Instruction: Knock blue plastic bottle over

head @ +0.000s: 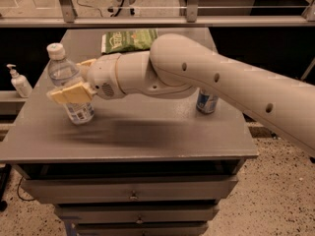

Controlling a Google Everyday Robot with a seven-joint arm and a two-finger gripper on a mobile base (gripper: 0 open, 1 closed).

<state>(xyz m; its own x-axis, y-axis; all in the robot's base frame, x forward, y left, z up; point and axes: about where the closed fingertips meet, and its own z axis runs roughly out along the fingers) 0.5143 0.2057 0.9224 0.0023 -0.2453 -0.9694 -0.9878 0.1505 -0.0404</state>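
Note:
The blue plastic bottle [61, 72], clear with a white cap and a blue-and-white label, stands at the left of the grey table [147, 136], its top leaning a little to the left. My gripper [75, 80] is at the bottle. One yellowish finger [70, 94] lies across the bottle's front at mid height, and the other finger shows behind the bottle's right side. The fingers are apart. My large white arm reaches in from the right across the table.
A blue-and-silver can [206, 103] stands at the right, partly behind my arm. A green snack bag [129, 40] lies at the back. A small white pump bottle [19, 82] stands on a lower surface to the left. Drawers are below the tabletop.

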